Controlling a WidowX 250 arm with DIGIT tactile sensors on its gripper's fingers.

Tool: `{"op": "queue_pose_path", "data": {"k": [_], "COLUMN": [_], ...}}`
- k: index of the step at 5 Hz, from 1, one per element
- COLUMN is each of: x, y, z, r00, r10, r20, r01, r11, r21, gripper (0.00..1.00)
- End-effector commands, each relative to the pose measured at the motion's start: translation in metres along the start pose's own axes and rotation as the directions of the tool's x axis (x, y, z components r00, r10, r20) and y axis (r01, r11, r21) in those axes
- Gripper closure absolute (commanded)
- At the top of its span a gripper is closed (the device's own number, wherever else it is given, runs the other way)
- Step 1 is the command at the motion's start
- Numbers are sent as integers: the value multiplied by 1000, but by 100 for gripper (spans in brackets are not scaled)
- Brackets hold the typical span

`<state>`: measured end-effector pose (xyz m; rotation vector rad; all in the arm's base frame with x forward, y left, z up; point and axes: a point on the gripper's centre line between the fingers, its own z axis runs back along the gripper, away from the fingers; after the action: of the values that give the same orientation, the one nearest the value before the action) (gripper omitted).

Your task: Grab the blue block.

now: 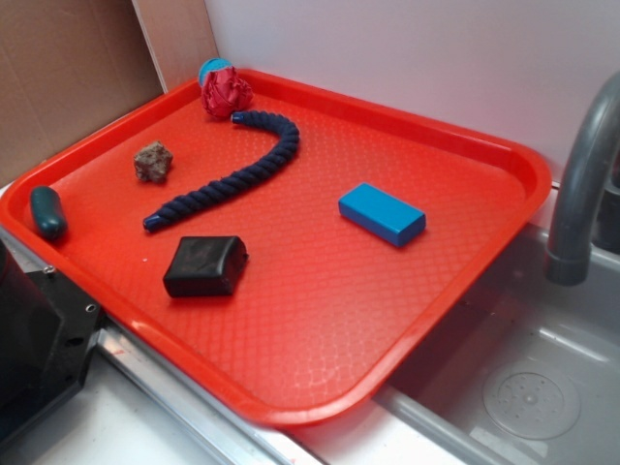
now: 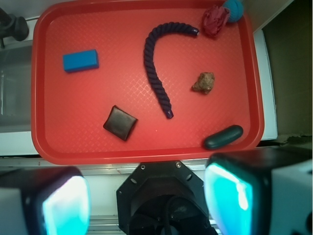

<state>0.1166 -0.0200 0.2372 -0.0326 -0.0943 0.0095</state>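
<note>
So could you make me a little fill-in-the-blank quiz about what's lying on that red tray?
1. The blue block lies flat on the ______ tray.
2. The long, curved thing between the brown lump and the blue block is a dark navy ______.
3. The block nearest the rope's lower end is coloured ______.
4. The gripper hangs above the tray's edge with its fingers ______, holding nothing.

Missing words: red; rope; black; open

The blue block (image 1: 382, 214) lies flat on the red tray (image 1: 320, 320), apart from the black block (image 1: 204, 266) and navy rope (image 1: 228, 174).
</note>
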Motion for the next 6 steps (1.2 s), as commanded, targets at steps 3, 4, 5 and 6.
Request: {"op": "queue_pose_path", "data": {"k": [3, 4, 5, 6], "x": [78, 58, 58, 58], "y": [-58, -62, -62, -62], "z": [-71, -58, -58, -58], "r00": [876, 746, 746, 746], "r10": [-474, -661, -661, -661], "r20": [91, 86, 86, 86], "r01": [481, 666, 666, 666], "r11": [873, 738, 738, 738], "r21": [-76, -109, -109, -109], "gripper": [0, 0, 0, 0]}}
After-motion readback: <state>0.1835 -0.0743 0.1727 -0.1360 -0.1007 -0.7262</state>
